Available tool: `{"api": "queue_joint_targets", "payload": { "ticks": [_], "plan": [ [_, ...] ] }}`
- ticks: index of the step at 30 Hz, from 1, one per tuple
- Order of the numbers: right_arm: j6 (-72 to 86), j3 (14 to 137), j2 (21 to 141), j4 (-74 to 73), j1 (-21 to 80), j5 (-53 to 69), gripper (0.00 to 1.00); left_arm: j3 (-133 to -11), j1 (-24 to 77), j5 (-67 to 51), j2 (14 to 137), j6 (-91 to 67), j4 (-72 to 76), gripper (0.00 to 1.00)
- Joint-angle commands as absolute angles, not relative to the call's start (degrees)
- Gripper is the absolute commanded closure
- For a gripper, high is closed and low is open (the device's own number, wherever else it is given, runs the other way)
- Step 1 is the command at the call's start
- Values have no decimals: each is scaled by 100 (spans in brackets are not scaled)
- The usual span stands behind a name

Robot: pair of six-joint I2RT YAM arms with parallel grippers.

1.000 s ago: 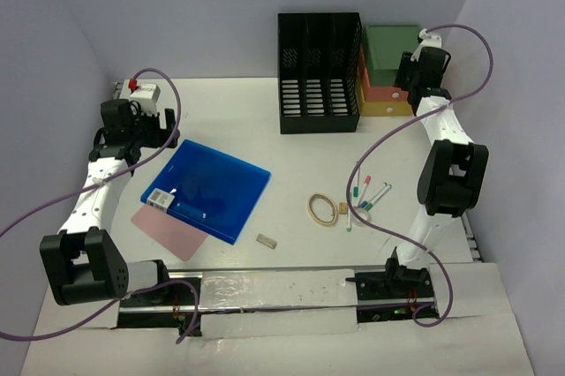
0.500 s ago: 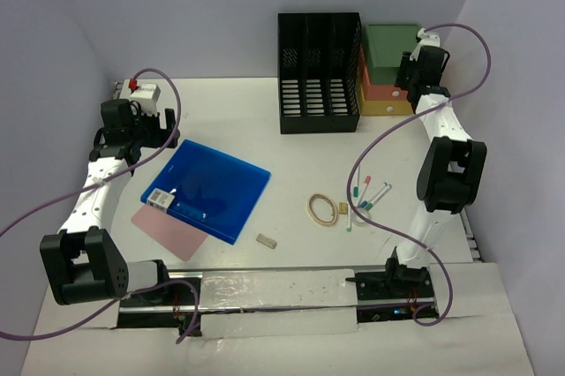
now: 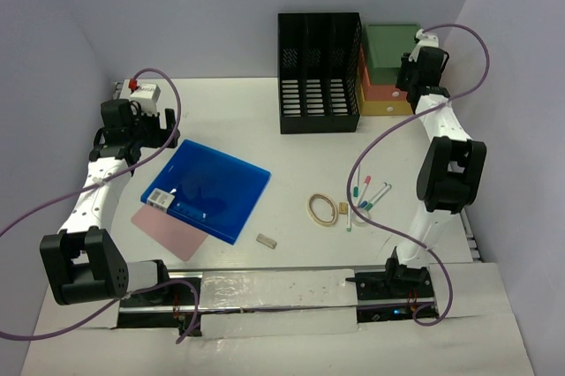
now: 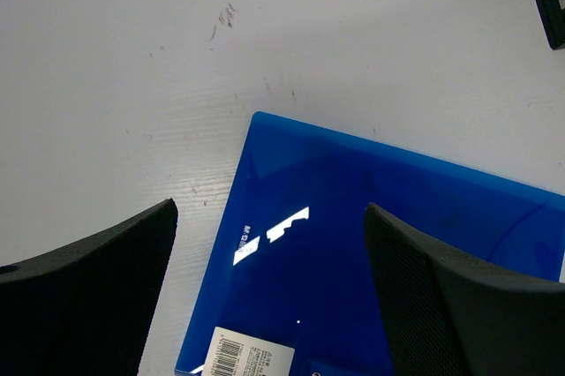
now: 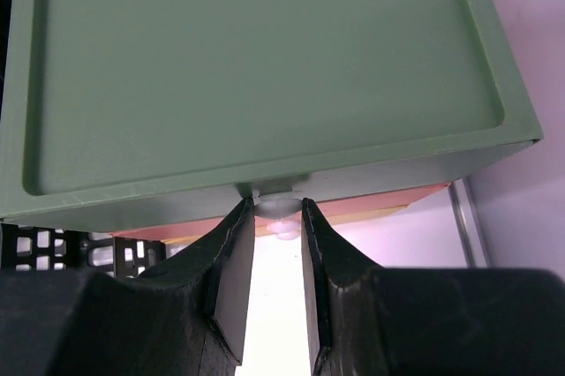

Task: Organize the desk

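The white desk (image 3: pixel 229 111) holds a blue folder (image 3: pixel 207 189) at the left, with a barcode label (image 4: pixel 243 358) near its corner. My left gripper (image 3: pixel 166 138) hovers over the folder's far corner (image 4: pixel 371 252), open and empty (image 4: pixel 269 288). My right gripper (image 3: pixel 408 71) is at the back right, at the front of the green top drawer (image 5: pixel 256 67) of the drawer unit (image 3: pixel 387 49). Its jaws are shut (image 5: pixel 278 213) on the drawer's small pale knob (image 5: pixel 278 206).
A black slotted file rack (image 3: pixel 320 71) stands left of the drawer unit. A pink sheet (image 3: pixel 168 233) lies under the folder. A roll of beige tape, a small block (image 3: pixel 343 208), several markers (image 3: pixel 366 195) and an eraser (image 3: pixel 267 239) lie mid-desk.
My right gripper has edged slightly left at the green drawer's front. The left arm and the objects on the desk have not moved.
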State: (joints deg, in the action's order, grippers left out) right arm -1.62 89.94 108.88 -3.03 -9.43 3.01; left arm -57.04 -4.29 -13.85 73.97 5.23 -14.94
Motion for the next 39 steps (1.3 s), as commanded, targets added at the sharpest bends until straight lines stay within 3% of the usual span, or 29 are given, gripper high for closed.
{"api": "queue_joint_targets", "payload": {
  "ticks": [1, 21, 24, 25, 27, 28, 31, 39],
  "plan": [
    [-387, 8842, 10661, 44, -984, 312, 89, -5845, -457, -1441, 7383, 562, -1450, 7],
    [103, 5029, 7505, 875, -958, 22, 88, -5783, -458, -1749, 6824, 543, -1540, 7],
    [256, 4699, 7094, 946, -958, -233, 67, -5766, -465, -1749, 6737, 553, -1597, 6],
    [294, 4685, 7030, 926, -958, -246, 66, -5766, -466, -1757, 6717, 561, -1600, 6],
    [343, 4755, 6951, 759, -958, -153, 39, -5771, -466, -1754, 6650, 584, -1659, 7],
    [388, 4827, 6933, 642, -958, -129, 32, -5766, -464, -1749, 6613, 589, -1674, 7],
    [739, 5020, 6865, 192, -958, -222, 27, -5741, -457, -1765, 6522, 596, -1721, 6],
    [2355, 4381, 5723, -1209, -958, -1016, 29, -5693, -457, -1749, 6381, 607, -1758, 6]
  ]
}}
